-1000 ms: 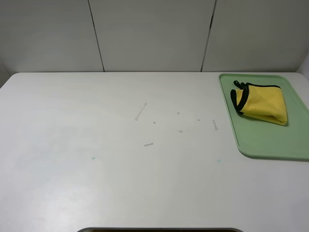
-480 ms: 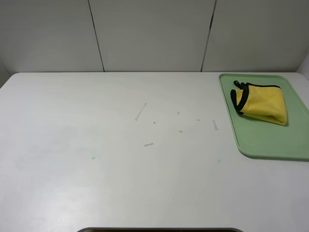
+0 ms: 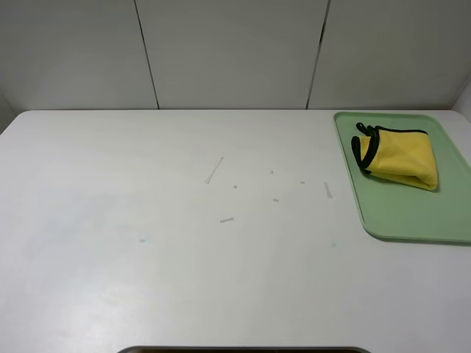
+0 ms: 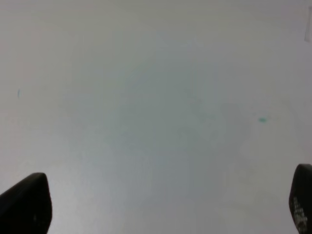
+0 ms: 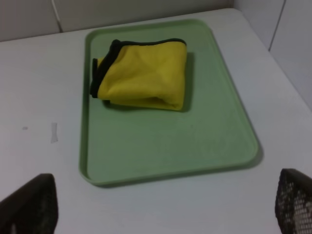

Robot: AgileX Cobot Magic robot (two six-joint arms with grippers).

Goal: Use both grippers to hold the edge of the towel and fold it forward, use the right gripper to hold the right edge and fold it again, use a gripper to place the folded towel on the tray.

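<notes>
The yellow towel [image 3: 397, 156] lies folded in a thick bundle on the far part of the pale green tray [image 3: 412, 213], its black-trimmed edge [image 3: 366, 151] curling at its left side. It shows in the right wrist view too [image 5: 144, 73], on the tray [image 5: 161, 146]. Neither arm shows in the exterior high view. My right gripper [image 5: 165, 204] is open and empty, its fingertips [image 5: 29, 204] wide apart, back from the tray's near rim. My left gripper [image 4: 165, 204] is open and empty over bare table, only its fingertips [image 4: 27, 202] showing.
The white table [image 3: 147, 279] carries a few small scraps of tape [image 3: 214, 170] near the middle and faint teal marks [image 3: 143, 240]. A grey panelled wall [image 3: 228, 51] stands behind it. The tray sits at the table's right edge.
</notes>
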